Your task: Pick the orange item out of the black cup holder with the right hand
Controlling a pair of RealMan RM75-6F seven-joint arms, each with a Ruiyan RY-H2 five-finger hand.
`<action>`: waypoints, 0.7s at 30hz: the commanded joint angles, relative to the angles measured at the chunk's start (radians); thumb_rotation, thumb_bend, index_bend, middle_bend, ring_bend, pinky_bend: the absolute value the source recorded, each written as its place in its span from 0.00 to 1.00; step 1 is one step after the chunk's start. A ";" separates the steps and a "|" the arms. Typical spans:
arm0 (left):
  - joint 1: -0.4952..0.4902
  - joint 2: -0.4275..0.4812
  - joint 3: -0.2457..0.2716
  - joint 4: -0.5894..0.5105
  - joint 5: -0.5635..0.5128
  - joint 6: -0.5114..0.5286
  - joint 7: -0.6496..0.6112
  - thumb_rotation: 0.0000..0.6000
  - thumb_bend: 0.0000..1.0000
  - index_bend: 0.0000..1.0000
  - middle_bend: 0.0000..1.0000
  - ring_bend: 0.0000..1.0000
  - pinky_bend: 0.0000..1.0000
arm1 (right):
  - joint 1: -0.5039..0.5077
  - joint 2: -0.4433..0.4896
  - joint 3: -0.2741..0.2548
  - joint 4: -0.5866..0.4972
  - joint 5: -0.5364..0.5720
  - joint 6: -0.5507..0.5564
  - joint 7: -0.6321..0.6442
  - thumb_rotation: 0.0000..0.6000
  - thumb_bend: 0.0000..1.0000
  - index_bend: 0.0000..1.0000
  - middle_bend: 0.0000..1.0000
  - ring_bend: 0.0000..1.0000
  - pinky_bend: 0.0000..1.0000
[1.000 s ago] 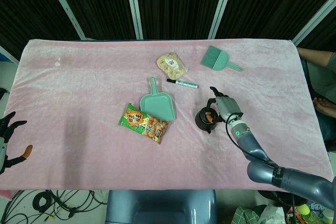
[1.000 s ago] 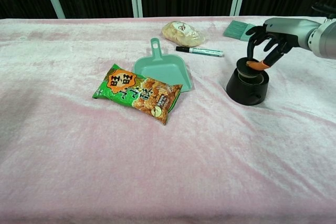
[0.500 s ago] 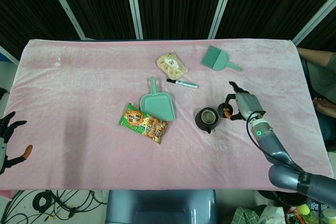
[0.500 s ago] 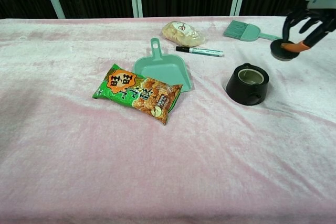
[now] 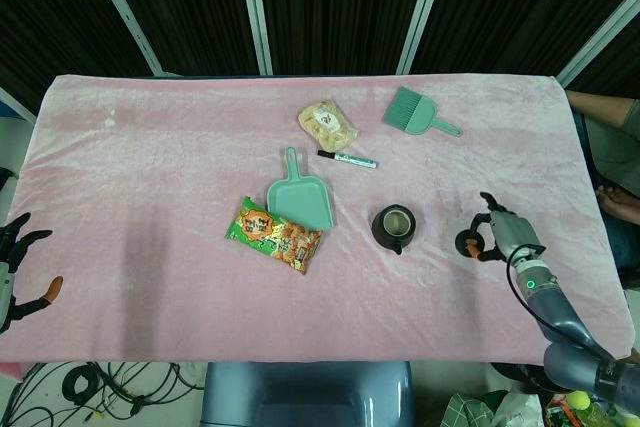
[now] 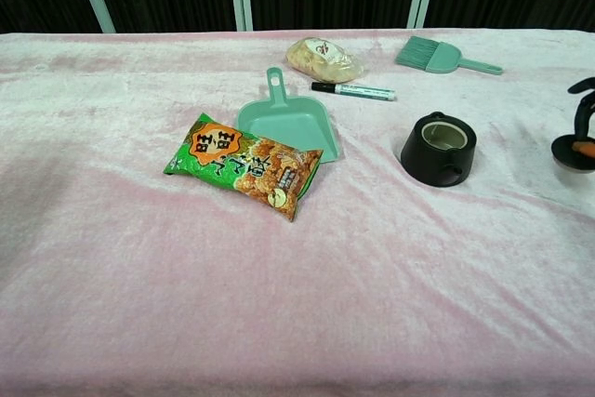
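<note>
Head view alone shows the right hand [image 5: 497, 237] whole, pinching the round black lid beside the black cup holder [image 5: 393, 228].

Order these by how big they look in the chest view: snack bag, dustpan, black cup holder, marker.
1. Snack bag
2. Dustpan, only slightly smaller
3. Black cup holder
4. Marker, thinnest; it lies farther away, so less sure.

- Your pink cloth [image 5: 150, 167] is mottled
- Your cup holder [image 5: 395, 229] is black, pale inside
- Your dustpan [image 5: 299, 197] and brush [image 5: 412, 112] are mint green
- Your snack bag [image 5: 275, 235] is green and orange
- Your right hand [image 5: 505, 237] is black, holding a round black lid
</note>
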 commanded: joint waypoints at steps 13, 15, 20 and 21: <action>0.001 0.002 0.000 -0.001 -0.001 -0.001 -0.004 1.00 0.33 0.22 0.03 0.00 0.00 | -0.037 -0.189 -0.021 0.254 -0.060 -0.056 0.066 1.00 0.20 0.37 0.00 0.12 0.16; 0.000 0.002 0.000 0.000 0.000 0.000 -0.002 1.00 0.33 0.22 0.03 0.00 0.00 | -0.039 -0.187 -0.020 0.256 -0.063 -0.060 0.068 1.00 0.16 0.25 0.00 0.11 0.16; 0.001 0.000 -0.001 0.000 0.000 0.002 -0.002 1.00 0.33 0.22 0.03 0.00 0.00 | -0.040 -0.159 0.001 0.227 -0.073 -0.057 0.086 1.00 0.12 0.09 0.00 0.10 0.16; 0.001 0.000 -0.001 0.000 0.000 0.002 -0.001 1.00 0.33 0.22 0.03 0.00 0.00 | -0.039 -0.146 0.009 0.211 -0.079 -0.053 0.091 1.00 0.12 0.08 0.00 0.10 0.16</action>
